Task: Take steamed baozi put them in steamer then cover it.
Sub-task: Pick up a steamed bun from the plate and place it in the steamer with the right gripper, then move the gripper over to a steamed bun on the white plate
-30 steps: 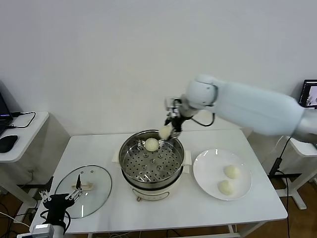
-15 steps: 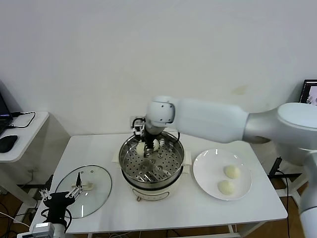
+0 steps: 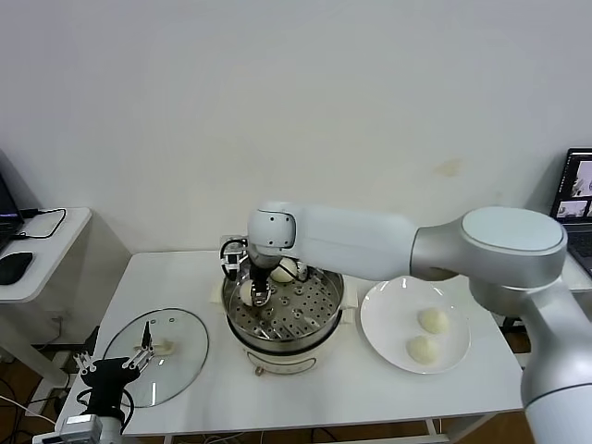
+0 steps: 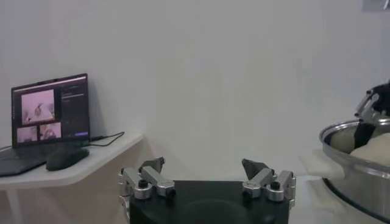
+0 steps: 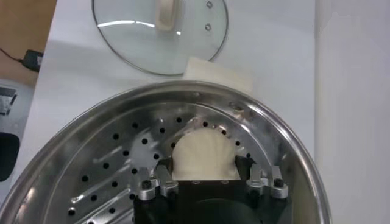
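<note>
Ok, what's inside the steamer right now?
Inside the steamer, two baozi sit on the perforated tray: one at the back, one on the left between the fingers of the right gripper. The arm hides part of the tray.

You will find the round stainless-steel steamer point(image 5: 292, 158) cut off by the right wrist picture's lower edge, and its near wall hides part of the perforated tray in the head view. The black right gripper point(image 5: 210, 176) covers the lower half of the cream-white bun point(image 5: 204, 155) (contact cannot be judged). The second cream-white bun point(image 3: 286, 269) sits partly behind the white arm point(image 3: 342, 242). The round clear glass lid point(image 5: 159, 30) is clipped at top.
</note>
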`<state>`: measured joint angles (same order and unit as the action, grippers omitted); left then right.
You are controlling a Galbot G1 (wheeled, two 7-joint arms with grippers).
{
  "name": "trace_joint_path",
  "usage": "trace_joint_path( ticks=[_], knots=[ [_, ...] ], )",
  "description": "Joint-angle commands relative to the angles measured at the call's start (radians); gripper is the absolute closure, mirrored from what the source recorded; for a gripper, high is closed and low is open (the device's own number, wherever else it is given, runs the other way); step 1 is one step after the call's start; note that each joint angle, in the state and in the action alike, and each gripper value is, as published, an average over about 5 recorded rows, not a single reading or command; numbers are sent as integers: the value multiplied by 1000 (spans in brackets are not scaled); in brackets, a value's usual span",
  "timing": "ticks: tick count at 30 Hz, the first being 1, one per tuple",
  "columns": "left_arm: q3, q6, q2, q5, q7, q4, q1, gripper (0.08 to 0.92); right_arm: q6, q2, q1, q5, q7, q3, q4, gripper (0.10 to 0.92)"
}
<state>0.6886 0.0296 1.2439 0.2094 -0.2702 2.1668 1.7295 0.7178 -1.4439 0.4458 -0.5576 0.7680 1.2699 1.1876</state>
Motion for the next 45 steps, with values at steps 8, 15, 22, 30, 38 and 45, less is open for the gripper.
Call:
trace_joint_path(
  ticks=[8, 15, 22, 30, 38, 45],
  knots=[
    [-5, 6, -7, -3, 2, 12, -2, 177, -58, 199, 137, 94, 197, -46, 127, 203],
    [-6, 9, -20, -5, 3, 19, 5, 177, -265, 522, 222, 230, 397, -40, 252, 203],
    [-31, 9, -9, -36, 3, 19, 6, 177, -403, 785, 177, 339, 473, -84, 346, 203],
    [-45, 12, -14, -47, 4, 14, 17, 177, -482, 949, -1, 528, 494, -108, 376, 203],
    [-47, 12, -13, -58, 4, 2, 29, 177, -516, 1021, -268, 658, 476, -294, 399, 203],
    [-54, 14, -6, -74, 4, -5, 27, 177, -513, 999, -438, 709, 426, -393, 369, 203]
  ],
)
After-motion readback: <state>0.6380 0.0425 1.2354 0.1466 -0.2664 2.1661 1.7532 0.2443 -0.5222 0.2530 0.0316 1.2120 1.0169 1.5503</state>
